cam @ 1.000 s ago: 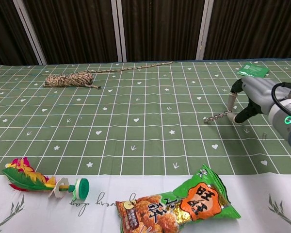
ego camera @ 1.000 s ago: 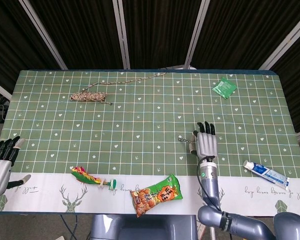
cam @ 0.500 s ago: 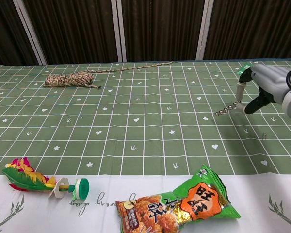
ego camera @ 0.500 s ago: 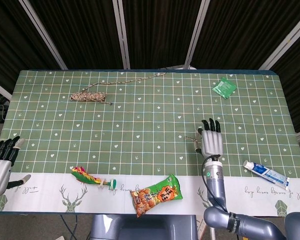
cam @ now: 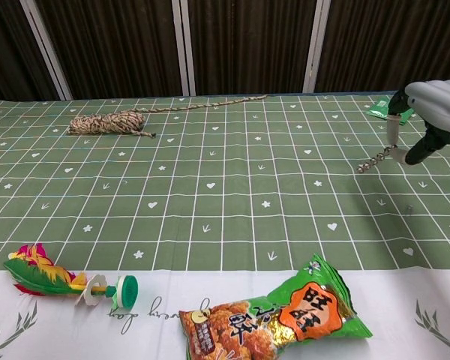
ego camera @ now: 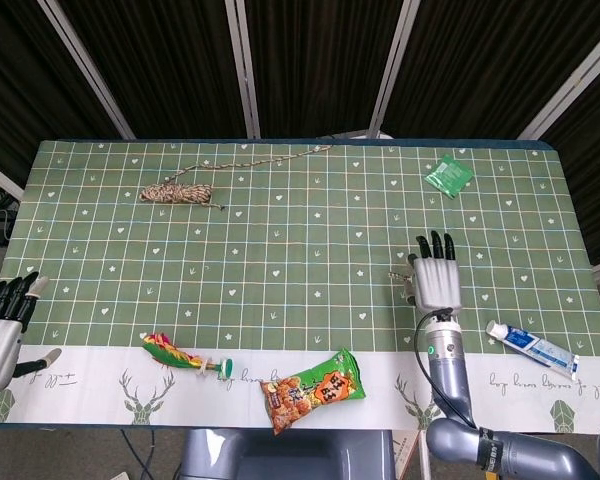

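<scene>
Chest view shows the right hand (cam: 433,112) pinching a small bead chain (cam: 376,160) that juts out sideways above the table (cam: 210,187); so thin a pinch could let it slip and drop.

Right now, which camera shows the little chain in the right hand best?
The chest view: the chain sticks out in profile to the left of the right hand, pinched in its fingers, clear against the green cloth. In the head view the hand covers most of it; only a short bit shows at its left edge.

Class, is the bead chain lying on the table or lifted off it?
Lifted: the chain juts out from the right hand, clear of the table.
</scene>
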`<state>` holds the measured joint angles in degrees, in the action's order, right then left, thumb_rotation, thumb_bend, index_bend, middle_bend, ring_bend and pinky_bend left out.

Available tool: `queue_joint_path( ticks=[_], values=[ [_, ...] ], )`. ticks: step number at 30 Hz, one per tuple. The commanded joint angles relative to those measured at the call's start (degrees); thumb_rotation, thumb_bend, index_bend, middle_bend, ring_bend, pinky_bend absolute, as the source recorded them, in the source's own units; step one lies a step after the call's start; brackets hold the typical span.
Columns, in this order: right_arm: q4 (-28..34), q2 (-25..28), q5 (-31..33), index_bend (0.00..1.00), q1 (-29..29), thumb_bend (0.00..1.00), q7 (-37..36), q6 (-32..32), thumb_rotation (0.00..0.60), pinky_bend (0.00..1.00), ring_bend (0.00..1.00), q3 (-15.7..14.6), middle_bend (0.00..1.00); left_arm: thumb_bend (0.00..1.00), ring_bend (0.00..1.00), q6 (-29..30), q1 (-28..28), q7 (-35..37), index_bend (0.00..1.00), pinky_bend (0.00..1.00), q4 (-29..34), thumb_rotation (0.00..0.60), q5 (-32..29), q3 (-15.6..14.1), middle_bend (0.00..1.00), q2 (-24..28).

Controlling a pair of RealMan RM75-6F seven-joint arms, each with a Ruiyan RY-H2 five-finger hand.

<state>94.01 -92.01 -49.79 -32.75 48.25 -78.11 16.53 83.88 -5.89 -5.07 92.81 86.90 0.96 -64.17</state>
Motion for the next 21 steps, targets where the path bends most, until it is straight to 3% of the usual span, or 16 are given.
queue_joint_path(
  ticks=[1, 21],
  values=[
    [1.70, 1.47, 0.22, 0.63, 0.21, 0.36, 1.52, -0.38, 0.600, 0.00, 0.00, -0.95, 0.14, 0.05, 0.00, -0.06, -0.01, 0.08, 0.00, 0.00, 0.03, 0.600, -0.01, -0.01, 0.00, 0.05],
    [7.67, 7.09, 3.60, 0.64, 1.76, 0.36, 6.61, -2.80, 0.600, 0.00, 0.00, -4.90, 0.15, 0.05, 0.00, -1.24, -0.48, 0.85, 0.00, 0.00, 0.72, 0.600, -0.02, -0.26, 0.00, 0.58]
  ],
)
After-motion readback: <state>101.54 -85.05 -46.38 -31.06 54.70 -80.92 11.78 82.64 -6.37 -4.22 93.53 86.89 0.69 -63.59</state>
